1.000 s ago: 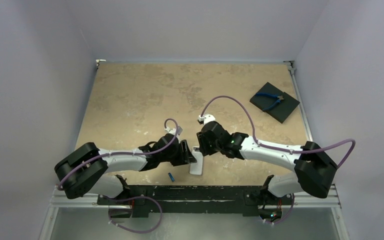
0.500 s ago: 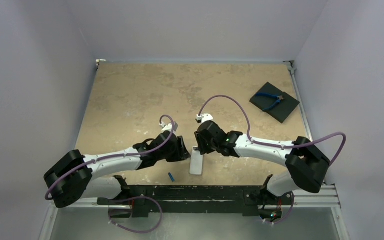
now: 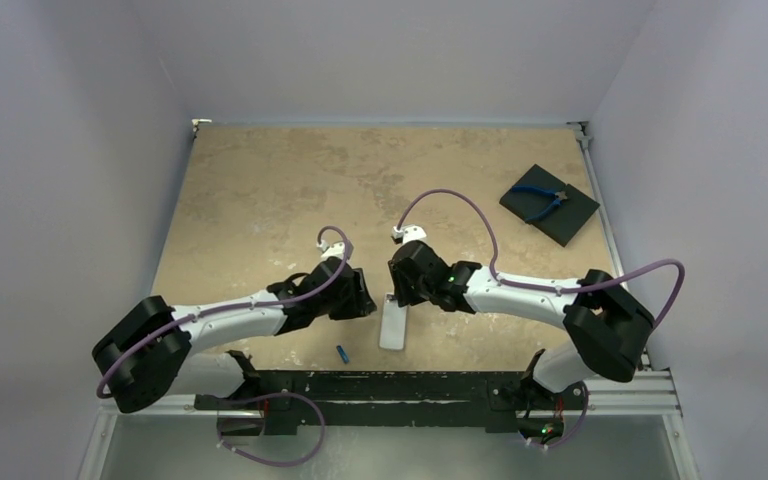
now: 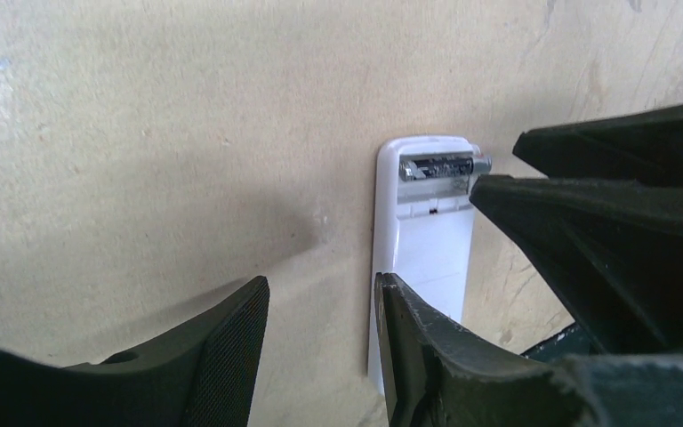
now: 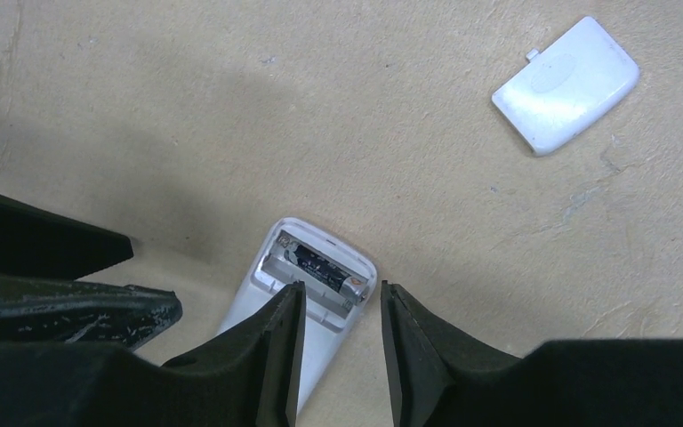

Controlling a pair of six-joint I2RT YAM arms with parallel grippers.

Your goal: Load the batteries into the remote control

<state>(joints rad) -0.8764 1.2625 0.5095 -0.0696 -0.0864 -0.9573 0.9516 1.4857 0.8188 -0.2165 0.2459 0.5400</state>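
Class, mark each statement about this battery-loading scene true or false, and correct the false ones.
1. A dark battery lies in the open compartment of the remote control. True.
2. The blue battery sits in the compartment too. False: it lies on the table, beside the remote control.
3. The battery cover is fitted on the remote control. False: it lies apart on the table.
4. The blue-handled pliers lie on the black pad. True.
5. The left end effector grips the remote control. False: its jaws stand open with nothing between them.
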